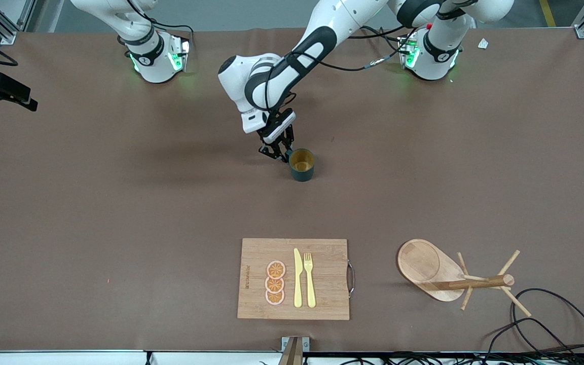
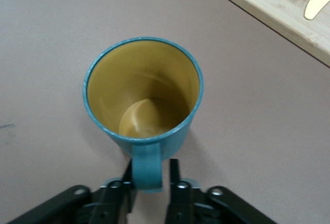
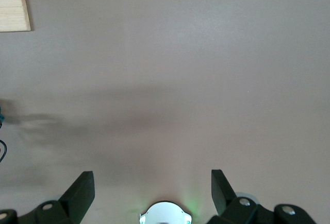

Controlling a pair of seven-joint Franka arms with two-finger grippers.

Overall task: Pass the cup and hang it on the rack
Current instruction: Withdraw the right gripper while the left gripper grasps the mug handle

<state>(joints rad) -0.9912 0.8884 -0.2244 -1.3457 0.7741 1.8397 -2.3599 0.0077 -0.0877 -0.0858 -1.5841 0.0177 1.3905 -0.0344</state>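
Note:
The cup (image 1: pixel 302 165), dark teal with a mustard-yellow inside, stands upright on the brown table (image 1: pixel 119 203) near its middle. My left gripper (image 1: pixel 277 150) is down at the cup's handle. In the left wrist view the handle (image 2: pixel 148 168) sits between the fingers of my left gripper (image 2: pixel 149 175): one finger touches it and the other stands a little off it, so the jaws are open around it. The rack (image 1: pixel 439 274), a light wooden mug tree, is near the front edge toward the left arm's end. My right gripper (image 3: pixel 152 175) is open and empty, waiting over bare table by its own base.
A bamboo cutting board (image 1: pixel 294 279) with orange slices (image 1: pixel 275 283), a yellow knife and a yellow fork lies near the front edge, beside the rack. Its edge shows in the left wrist view (image 2: pixel 268 7). Black cables (image 1: pixel 550 314) loop near the rack.

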